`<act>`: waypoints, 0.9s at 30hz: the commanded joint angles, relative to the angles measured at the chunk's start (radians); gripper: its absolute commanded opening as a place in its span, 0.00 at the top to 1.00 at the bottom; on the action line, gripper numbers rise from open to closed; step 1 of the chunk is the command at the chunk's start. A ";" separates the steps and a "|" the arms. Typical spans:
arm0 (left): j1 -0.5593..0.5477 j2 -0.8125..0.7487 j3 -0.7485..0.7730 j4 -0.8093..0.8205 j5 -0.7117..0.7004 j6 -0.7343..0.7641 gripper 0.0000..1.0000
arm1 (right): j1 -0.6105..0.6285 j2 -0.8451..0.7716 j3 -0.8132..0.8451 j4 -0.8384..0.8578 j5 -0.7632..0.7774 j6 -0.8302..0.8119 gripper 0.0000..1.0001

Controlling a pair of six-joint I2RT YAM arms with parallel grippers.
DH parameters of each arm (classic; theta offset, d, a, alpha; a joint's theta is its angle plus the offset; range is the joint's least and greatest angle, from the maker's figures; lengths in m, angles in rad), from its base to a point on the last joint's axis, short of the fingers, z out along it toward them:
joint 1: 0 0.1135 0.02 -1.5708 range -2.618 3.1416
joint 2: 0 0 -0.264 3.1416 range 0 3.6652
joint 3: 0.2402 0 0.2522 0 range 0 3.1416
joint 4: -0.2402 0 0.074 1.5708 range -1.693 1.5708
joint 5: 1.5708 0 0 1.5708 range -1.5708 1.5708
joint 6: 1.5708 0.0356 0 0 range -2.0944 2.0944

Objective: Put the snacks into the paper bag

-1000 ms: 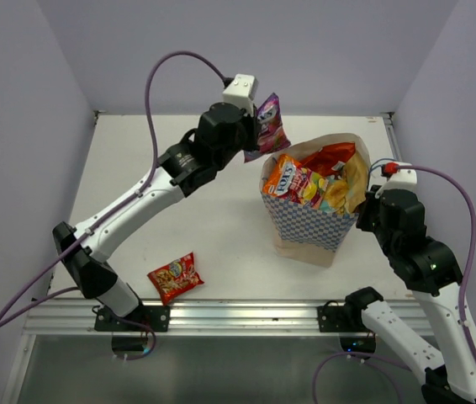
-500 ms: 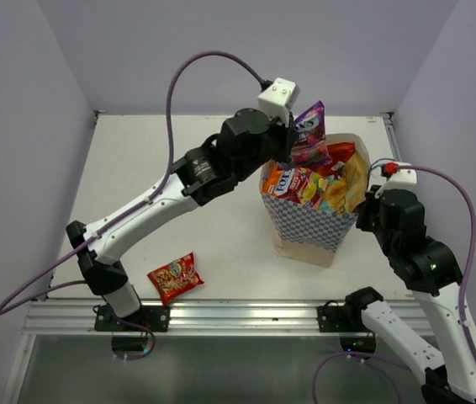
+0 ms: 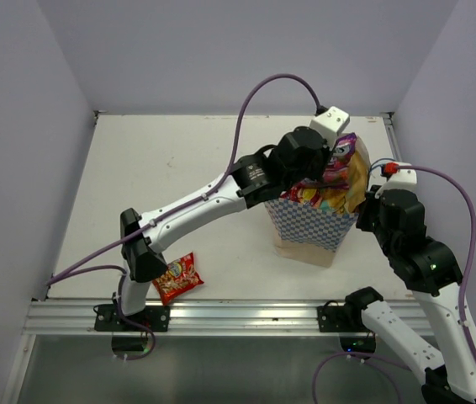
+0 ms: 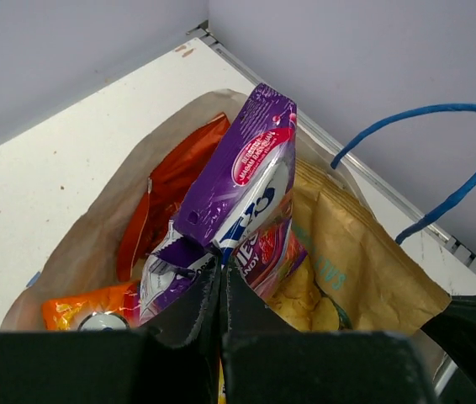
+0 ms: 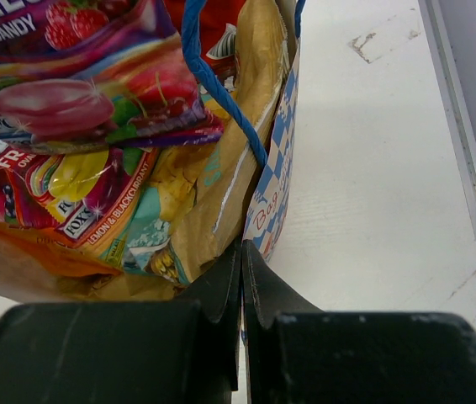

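The blue-and-white checked paper bag (image 3: pixel 309 223) stands upright right of centre, with several packets inside. My left gripper (image 3: pixel 332 168) is over the bag's mouth, shut on the purple packet (image 4: pixel 242 181), whose lower part is down among the others. Inside show an orange packet (image 4: pixel 166 189), a tan-brown packet (image 4: pixel 364 261) and an orange-white one (image 4: pixel 82 307). My right gripper (image 5: pixel 241 252) is shut on the bag's right wall (image 5: pixel 273 198), beside a blue string handle (image 5: pixel 217 84). A small red packet (image 3: pixel 176 277) lies on the table at the front left.
The white table (image 3: pixel 162 181) is walled by lilac panels at the back and sides. A metal rail (image 3: pixel 221 316) runs along the near edge. A blue handle arches at the bag's right side.
My left arm has swung right and carried the purple packet from left of the bag to over its mouth and down into it. The right arm has not moved.
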 commanded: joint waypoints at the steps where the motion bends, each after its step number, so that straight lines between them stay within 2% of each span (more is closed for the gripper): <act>1: 0.004 -0.004 0.070 0.059 -0.021 0.040 0.99 | 0.008 -0.004 -0.009 0.010 0.003 -0.006 1.00; 3: 0.004 0.020 0.050 0.038 -0.008 0.046 0.95 | 0.008 -0.004 -0.009 0.010 0.003 -0.006 1.00; 4: 0.004 0.028 0.036 0.027 -0.009 0.045 0.71 | 0.008 -0.004 -0.009 0.010 0.003 -0.006 1.00; 5: 0.003 0.031 0.015 0.015 -0.018 0.034 0.53 | 0.008 -0.004 -0.009 0.010 0.006 -0.006 1.00; 7: 0.004 0.014 -0.092 0.029 -0.034 0.023 0.23 | 0.008 -0.004 -0.009 0.010 0.003 -0.006 1.00; 10: 0.003 -0.081 -0.281 0.131 -0.102 0.007 0.16 | 0.008 -0.002 -0.010 0.010 0.001 -0.007 1.00; 11: 0.003 -0.121 -0.332 0.204 -0.163 0.002 0.16 | 0.008 -0.002 -0.012 0.011 0.000 -0.006 1.00; 12: 0.000 -0.217 -0.385 0.251 -0.202 0.005 0.05 | 0.008 -0.004 -0.009 0.010 0.001 -0.007 1.00; 13: -0.003 -0.272 -0.492 0.294 -0.253 0.011 0.00 | 0.008 -0.004 -0.009 0.011 0.001 -0.007 1.00; 14: -0.009 -0.327 -0.545 0.358 -0.362 0.019 0.00 | 0.008 -0.004 -0.009 0.010 0.000 -0.007 1.00; 16: -0.020 -0.479 -0.672 0.359 -0.484 -0.010 0.00 | 0.008 -0.004 -0.009 0.010 0.000 -0.007 1.00; 17: -0.022 -0.521 -0.705 0.269 -0.599 -0.085 0.00 | 0.008 -0.004 -0.009 0.011 -0.002 -0.007 1.00; 19: -0.022 -0.610 -0.775 0.108 -0.690 -0.217 0.00 | 0.008 -0.004 -0.009 0.011 0.000 -0.010 1.00; 20: -0.020 -0.633 -0.800 -0.043 -0.708 -0.357 0.00 | 0.008 -0.001 -0.007 0.013 -0.005 -0.010 1.00; 22: -0.022 -0.672 -0.870 -0.193 -0.704 -0.514 0.00 | 0.008 0.004 -0.007 0.014 -0.014 -0.012 1.00; 23: -0.022 -0.675 -0.892 -0.321 -0.689 -0.652 0.00 | 0.008 0.006 -0.007 0.014 -0.019 -0.012 1.00; 27: -0.046 -0.716 -1.063 -0.445 -0.646 -0.863 0.00 | 0.008 0.003 -0.007 0.014 -0.023 -0.010 1.00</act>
